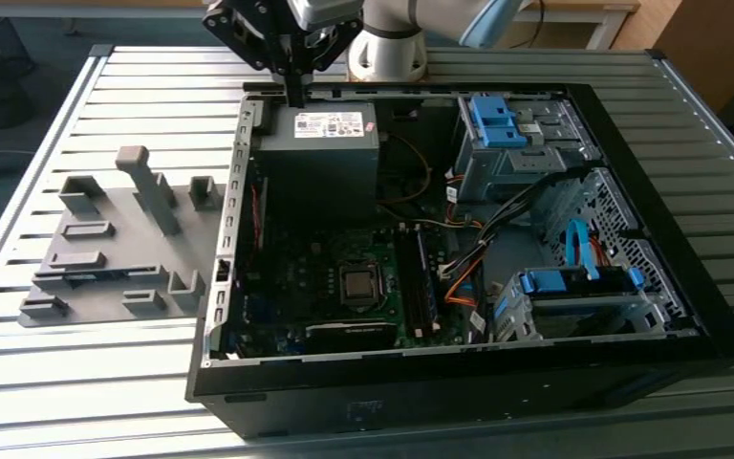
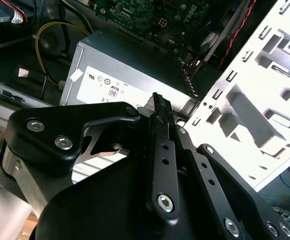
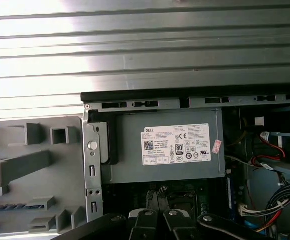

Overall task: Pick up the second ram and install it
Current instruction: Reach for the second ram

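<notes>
Exterior view: the gripper (image 1: 297,98) is held vertical just above the power supply (image 1: 322,143); its fingers (image 2: 161,145) are seen pressed together in the second wrist view.

We see a black claw (image 1: 295,94) of jointed link bars (image 2: 163,160) with silver screws (image 2: 165,201), on a white arm (image 1: 386,43) with a pale blue cap (image 1: 488,19).

Daylight flooding slatted desk (image 3: 149,30), glare washing out slats beyond jaws in first wrist view. Grey fixture plate (image 2: 279,125) blowing out to white beside jaws in second wrist view. Computer case (image 1: 469,382) interior lying in shadow below jaws in exterior view. Power supply label (image 3: 174,144) catching soft light.
</notes>
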Robot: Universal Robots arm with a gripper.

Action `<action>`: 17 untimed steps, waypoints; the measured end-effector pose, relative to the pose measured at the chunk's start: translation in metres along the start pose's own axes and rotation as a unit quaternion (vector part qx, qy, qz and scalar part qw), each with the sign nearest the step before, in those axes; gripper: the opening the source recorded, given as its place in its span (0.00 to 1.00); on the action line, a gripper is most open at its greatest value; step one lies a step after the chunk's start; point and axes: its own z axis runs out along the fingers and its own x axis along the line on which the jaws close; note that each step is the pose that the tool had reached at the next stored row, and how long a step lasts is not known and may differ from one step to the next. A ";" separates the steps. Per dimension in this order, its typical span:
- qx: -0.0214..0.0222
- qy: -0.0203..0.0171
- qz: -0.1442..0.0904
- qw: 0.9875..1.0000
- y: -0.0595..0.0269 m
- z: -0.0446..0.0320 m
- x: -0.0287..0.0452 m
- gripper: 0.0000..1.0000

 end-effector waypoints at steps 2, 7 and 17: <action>0.000 0.000 0.000 1.000 0.0000 0.0000 0.0005 0.11; 0.000 0.000 0.000 1.000 -0.0001 0.0001 0.0015 0.11; 0.000 0.000 0.000 1.000 -0.0003 0.0002 0.0035 0.11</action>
